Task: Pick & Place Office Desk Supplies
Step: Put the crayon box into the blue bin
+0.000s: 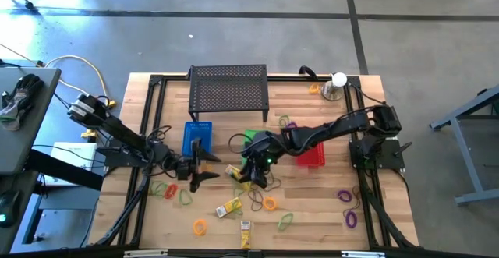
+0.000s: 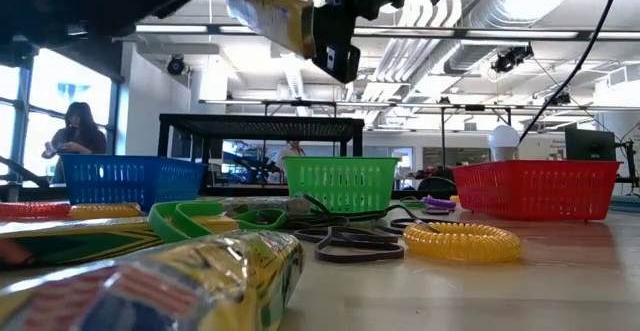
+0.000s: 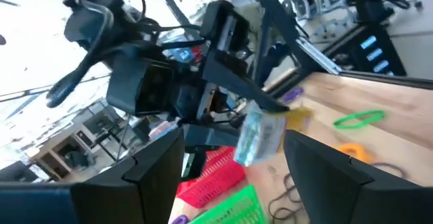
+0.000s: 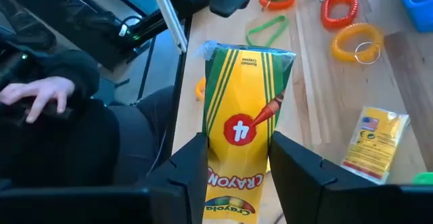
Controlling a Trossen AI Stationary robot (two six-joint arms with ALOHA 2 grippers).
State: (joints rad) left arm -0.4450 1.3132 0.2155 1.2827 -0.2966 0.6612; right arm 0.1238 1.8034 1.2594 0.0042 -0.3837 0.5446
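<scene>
high: top-down, whole table [image 1: 312,219] | low: tabletop-level, roomward | wrists: close, fwd past fingers

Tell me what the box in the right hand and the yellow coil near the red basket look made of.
Crayon box: printed cardboard, by its creased edges and semi-gloss green-yellow print; the right hand grips it off the table. Yellow coil: probably glossy plastic, spiralled like a wrist keychain, lying beside the red basket.
</scene>
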